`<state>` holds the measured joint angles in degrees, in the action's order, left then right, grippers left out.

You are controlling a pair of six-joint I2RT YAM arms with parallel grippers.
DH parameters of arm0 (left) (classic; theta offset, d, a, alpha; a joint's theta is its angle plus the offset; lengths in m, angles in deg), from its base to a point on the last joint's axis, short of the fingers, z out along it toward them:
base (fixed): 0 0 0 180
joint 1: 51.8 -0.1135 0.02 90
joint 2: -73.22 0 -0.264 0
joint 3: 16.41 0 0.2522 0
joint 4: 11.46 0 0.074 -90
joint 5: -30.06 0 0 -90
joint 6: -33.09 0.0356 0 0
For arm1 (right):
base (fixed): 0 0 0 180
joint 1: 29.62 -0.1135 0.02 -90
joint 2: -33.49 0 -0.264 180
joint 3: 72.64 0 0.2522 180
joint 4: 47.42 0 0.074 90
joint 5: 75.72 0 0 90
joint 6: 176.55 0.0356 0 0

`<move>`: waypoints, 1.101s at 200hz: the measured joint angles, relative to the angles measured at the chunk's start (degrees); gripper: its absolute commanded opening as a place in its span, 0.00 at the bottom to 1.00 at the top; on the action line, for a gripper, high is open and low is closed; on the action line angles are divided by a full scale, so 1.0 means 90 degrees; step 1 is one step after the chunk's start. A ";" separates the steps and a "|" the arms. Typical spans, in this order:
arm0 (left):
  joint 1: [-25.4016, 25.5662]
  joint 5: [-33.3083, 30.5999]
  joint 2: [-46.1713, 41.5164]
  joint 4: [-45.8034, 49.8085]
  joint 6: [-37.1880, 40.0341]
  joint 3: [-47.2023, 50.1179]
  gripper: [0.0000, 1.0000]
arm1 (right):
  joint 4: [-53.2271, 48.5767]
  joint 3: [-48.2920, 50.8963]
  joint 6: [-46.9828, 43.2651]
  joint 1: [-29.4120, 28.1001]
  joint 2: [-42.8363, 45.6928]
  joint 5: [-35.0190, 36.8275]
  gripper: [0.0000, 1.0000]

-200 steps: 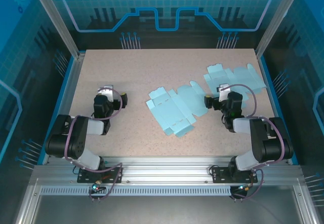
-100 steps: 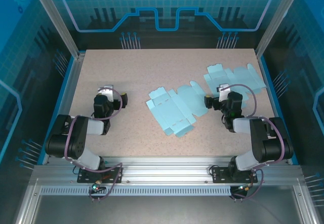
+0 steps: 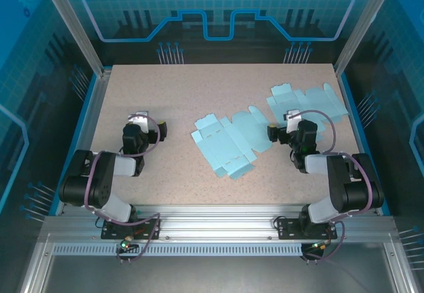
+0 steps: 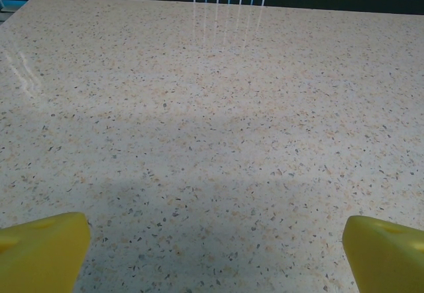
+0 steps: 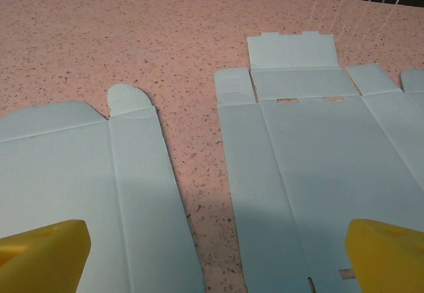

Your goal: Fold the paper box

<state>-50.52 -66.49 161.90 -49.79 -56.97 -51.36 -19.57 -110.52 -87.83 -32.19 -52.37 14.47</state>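
1. While both arms are crouching low near their bases, I am seeing the right gripper (image 5: 215,260) hanging with its yellow fingers (image 5: 43,250) spread wide and gripping nothing, just above the gap between two flat sheets. If it is dropping straight down here, it is risking closing on bare table (image 3: 179,94) or snagging both sheet edges at once.
2. The left gripper (image 3: 161,130) is also gaping wide and empty over bare table, well apart from the paper. I am worrying that with nothing pinning the far side, the sheet is going to slide instead of creasing.
3. The paper box (image 3: 228,140) is lying unfolded and flat at the table's middle, nearer the right arm. Thin card on a smooth top is giving the fingers no edge to get under, so I am expecting skidding or crumpling.
4. A second sheet (image 3: 308,101) is lying near it at the far right. I am risking grabbing the wrong one, or dragging it along under the right arm.
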 measured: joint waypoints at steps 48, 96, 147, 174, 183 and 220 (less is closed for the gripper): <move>0.0000 -0.0027 -0.0284 0.0466 -0.0002 -0.0017 0.99 | -0.0391 -0.0153 0.0063 -0.0002 0.0097 0.0231 1.00; 0.0000 -0.0250 -0.1865 0.1450 -0.0209 -0.0102 0.99 | -0.1639 -0.0539 0.0435 -0.0007 0.1229 0.0814 1.00; 0.0029 -0.0121 -0.4065 0.3181 -0.1231 -0.0423 0.99 | -0.3725 -0.1163 0.1224 -0.0104 0.2735 0.1472 1.00; 0.0355 -0.0044 -0.4932 0.4068 -0.1955 -0.0432 0.99 | -0.4860 -0.1406 0.1800 -0.0206 0.3259 0.1530 1.00; 0.0595 -0.0005 -0.5168 0.4337 -0.2208 -0.0427 0.99 | -0.5195 -0.1464 0.1965 -0.0262 0.3361 0.1532 1.00; 0.2118 -0.0097 -0.5656 0.4789 -0.3218 -0.0216 0.99 | -0.6494 -0.1537 0.2475 -0.0588 0.3801 0.1190 1.00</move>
<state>-31.46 -67.36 111.00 -6.69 -85.93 -53.30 -78.02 -124.36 -65.56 -37.48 -18.17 25.18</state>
